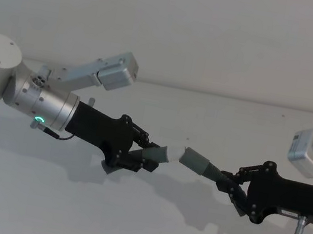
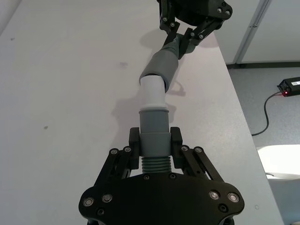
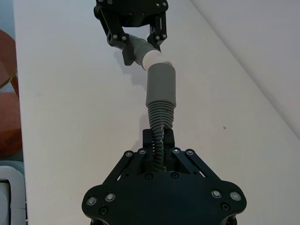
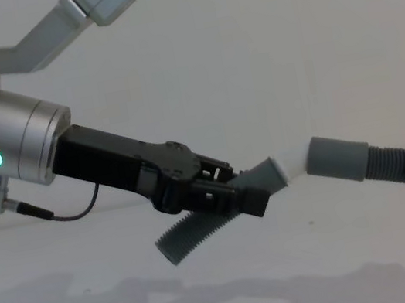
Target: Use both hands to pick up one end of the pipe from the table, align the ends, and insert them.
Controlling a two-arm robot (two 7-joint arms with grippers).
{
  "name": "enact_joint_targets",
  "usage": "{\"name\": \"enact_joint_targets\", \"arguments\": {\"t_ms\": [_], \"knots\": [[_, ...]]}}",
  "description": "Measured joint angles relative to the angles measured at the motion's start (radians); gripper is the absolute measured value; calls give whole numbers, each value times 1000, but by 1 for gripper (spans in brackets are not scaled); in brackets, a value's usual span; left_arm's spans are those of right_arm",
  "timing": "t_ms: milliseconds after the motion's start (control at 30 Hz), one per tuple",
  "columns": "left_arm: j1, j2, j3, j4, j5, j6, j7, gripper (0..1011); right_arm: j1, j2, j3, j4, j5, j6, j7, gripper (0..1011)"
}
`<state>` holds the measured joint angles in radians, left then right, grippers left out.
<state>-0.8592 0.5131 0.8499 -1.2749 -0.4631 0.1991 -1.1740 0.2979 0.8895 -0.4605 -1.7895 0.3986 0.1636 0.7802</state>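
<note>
Both grippers hold pipe pieces in the air above the white table (image 1: 127,220). My left gripper (image 1: 144,154) (image 2: 154,140) (image 4: 233,193) is shut on the grey collar of the piece with the white tip (image 2: 152,91) (image 4: 290,161). Its ribbed tail (image 4: 194,235) hangs below the fingers. My right gripper (image 1: 226,183) (image 3: 158,140) is shut on the ribbed hose of the other piece, behind its wide grey cuff (image 1: 192,159) (image 3: 161,86) (image 4: 337,157). The white tip (image 3: 151,58) meets the cuff's mouth at a slight angle. How deep it sits cannot be told.
The table's edge (image 2: 234,93) runs along one side, with floor beyond it. A black box with a red light (image 2: 290,86) and a cable lie there. An orange object (image 3: 7,93) shows past the table's other side. The wall stands behind the table.
</note>
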Motion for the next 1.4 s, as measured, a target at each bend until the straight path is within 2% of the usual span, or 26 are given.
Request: {"name": "enact_joint_targets", "arguments": {"t_ms": [800, 1400], "knots": [[-16, 29, 30, -47, 8, 45, 23, 370, 5, 24, -10, -6, 13, -25, 1, 114], [-19, 34, 35, -55, 11, 55, 30, 370, 4, 29, -11, -7, 16, -31, 1, 114]]}}
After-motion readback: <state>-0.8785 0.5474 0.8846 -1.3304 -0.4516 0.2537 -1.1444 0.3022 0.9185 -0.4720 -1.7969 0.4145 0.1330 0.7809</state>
